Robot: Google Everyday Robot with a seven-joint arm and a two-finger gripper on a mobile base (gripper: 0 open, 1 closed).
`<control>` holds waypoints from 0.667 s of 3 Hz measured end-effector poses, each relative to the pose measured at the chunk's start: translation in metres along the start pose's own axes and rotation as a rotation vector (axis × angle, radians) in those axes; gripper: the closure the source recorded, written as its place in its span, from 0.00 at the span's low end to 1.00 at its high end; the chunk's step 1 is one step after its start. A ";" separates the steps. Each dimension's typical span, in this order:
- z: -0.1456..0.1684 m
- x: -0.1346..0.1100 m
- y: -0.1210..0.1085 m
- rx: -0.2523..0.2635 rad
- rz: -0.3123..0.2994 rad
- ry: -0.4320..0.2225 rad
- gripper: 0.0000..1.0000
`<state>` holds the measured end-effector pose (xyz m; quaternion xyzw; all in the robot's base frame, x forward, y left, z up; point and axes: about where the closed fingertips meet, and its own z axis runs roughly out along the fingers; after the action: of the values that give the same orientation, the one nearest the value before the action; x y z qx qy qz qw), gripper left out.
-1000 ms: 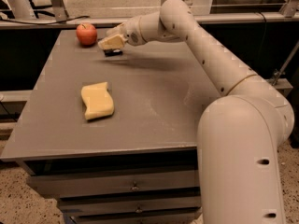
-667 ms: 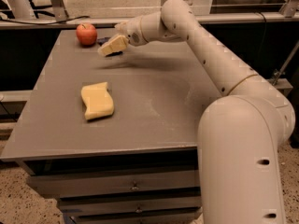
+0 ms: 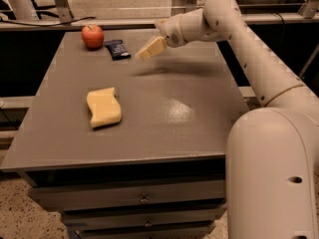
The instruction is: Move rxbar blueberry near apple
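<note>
Camera view: dark navy flat rectangular rxbar blueberry (image 3: pixel 117 49) lies far-left on grey table (image 3: pixel 189 113), just beside small round red apple (image 3: pixel 92 36). Cream gripper (image 3: pixel 149 49) hovers right of bar, empty; spread or clenched, cannot tell. Wavy yellow sponge (image 3: pixel 103 107) sits nearer front.

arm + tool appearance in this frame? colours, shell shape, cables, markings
The arm has smooth cream-white shells, thick rounded links and bulbous joints. Its big rounded housing at lower right has a small dark hole. No exposed cables or markings are visible. The tool is pale tan and wedge-shaped, over the table's far side, just right of the rxbar blueberry.
</note>
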<state>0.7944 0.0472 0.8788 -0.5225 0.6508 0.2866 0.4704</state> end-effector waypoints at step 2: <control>-0.138 0.049 -0.008 0.034 -0.048 0.101 0.00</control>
<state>0.7587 -0.0945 0.8892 -0.5437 0.6659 0.2374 0.4523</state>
